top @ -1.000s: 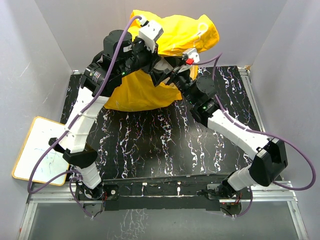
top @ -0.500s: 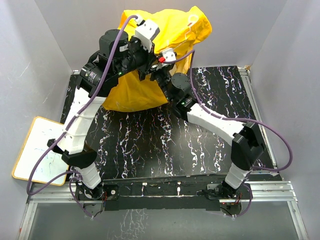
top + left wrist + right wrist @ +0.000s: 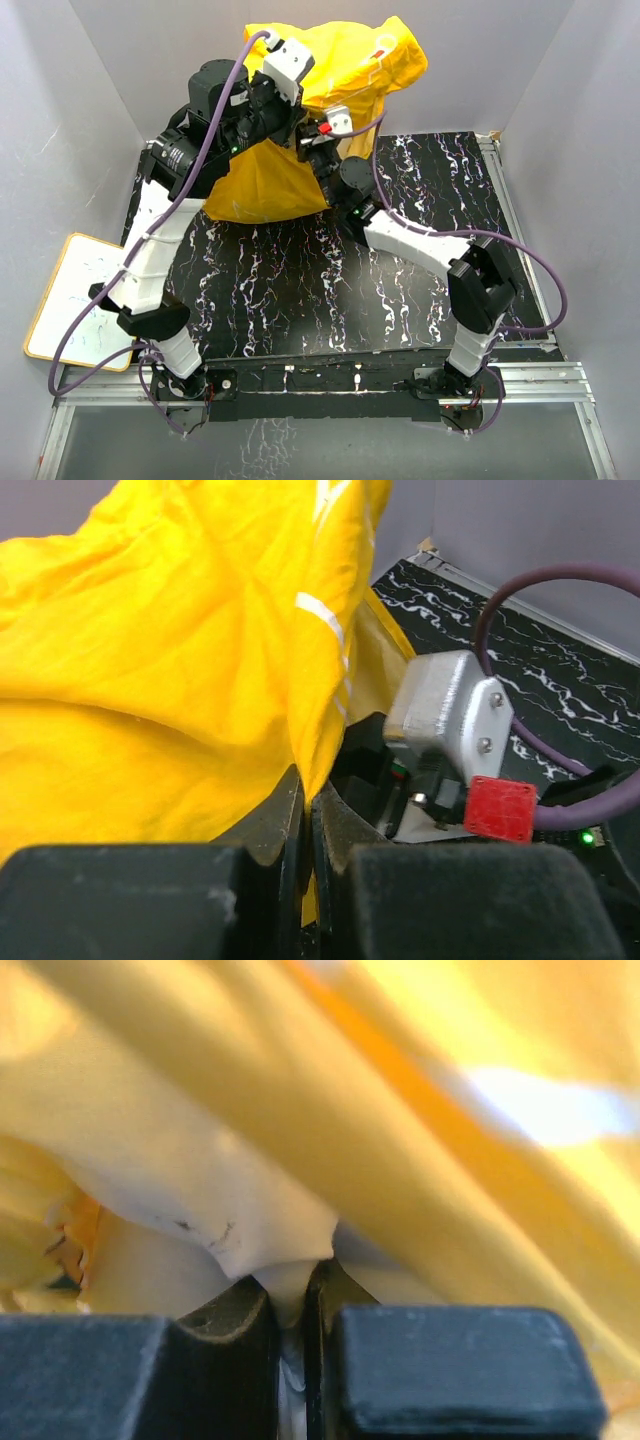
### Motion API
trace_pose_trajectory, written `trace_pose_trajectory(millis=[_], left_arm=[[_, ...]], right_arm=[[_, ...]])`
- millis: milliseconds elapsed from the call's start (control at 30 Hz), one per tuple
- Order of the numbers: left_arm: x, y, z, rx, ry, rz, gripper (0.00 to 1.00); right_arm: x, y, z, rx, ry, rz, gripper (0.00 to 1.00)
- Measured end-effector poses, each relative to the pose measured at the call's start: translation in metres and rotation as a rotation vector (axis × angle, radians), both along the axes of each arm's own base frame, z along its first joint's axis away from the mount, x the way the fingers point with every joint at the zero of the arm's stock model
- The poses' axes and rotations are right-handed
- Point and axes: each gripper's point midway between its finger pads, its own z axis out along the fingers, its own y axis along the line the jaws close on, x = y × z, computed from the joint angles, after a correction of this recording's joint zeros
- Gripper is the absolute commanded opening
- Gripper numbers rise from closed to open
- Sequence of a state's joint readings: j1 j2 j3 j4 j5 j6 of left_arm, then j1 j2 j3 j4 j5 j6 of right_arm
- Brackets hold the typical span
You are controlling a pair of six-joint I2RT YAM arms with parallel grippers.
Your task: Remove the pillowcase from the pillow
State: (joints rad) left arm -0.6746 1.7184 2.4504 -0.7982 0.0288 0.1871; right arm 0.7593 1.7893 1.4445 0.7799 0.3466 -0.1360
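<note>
The yellow pillowcase (image 3: pixel 350 60) hangs bunched above the table's back edge, its lower part (image 3: pixel 262 188) drooping to the table. My left gripper (image 3: pixel 298 122) is shut on a fold of it; in the left wrist view the yellow cloth (image 3: pixel 150 660) runs down between the closed fingers of the gripper (image 3: pixel 307 798). My right gripper (image 3: pixel 312 148) sits just below the left one, under the cloth. In the right wrist view it (image 3: pixel 295 1285) is shut on a pinch of the off-white pillow (image 3: pixel 230 1210), with yellow pillowcase (image 3: pixel 450 1160) draped over it. Most of the pillow is hidden.
The black marbled table (image 3: pixel 320 285) lies in front of the bundle. A white whiteboard (image 3: pixel 80 300) lies off the table's left edge. Grey walls close in at the back and both sides. The right arm's wrist camera (image 3: pixel 450 712) sits close beside the left fingers.
Both grippers and the yellow bundle have shifted left along the back edge. The right arm has folded in, its elbow moving left and nearer the base.
</note>
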Motion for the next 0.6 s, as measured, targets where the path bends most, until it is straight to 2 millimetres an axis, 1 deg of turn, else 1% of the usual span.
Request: trace_pose_trajectory(millis=[67,133,233,333,433,600], left_arm=[[0.001,0.004,0.004,0.014,-0.035,0.012,0.00],[0.006,0.008,0.009,0.036,-0.086,0.040,0.00],[0.019,0.015,0.019,0.070,-0.182,0.101,0.00],[0.031,0.016,0.025,0.103,-0.259,0.145,0.00],[0.042,0.019,0.028,0.142,-0.322,0.196,0.00],[0.058,0.017,0.023,0.200,-0.397,0.256,0.00]], right_arm=[[-0.007,-0.003,-0.007,0.011,0.008,0.018,0.08],[-0.019,-0.008,-0.016,0.030,0.026,0.046,0.08],[-0.039,-0.018,-0.023,0.071,0.045,0.085,0.08],[-0.056,-0.031,-0.030,0.115,0.069,0.107,0.08],[-0.065,-0.040,-0.032,0.144,0.081,0.117,0.08],[-0.076,-0.063,-0.036,0.208,0.120,0.087,0.08]])
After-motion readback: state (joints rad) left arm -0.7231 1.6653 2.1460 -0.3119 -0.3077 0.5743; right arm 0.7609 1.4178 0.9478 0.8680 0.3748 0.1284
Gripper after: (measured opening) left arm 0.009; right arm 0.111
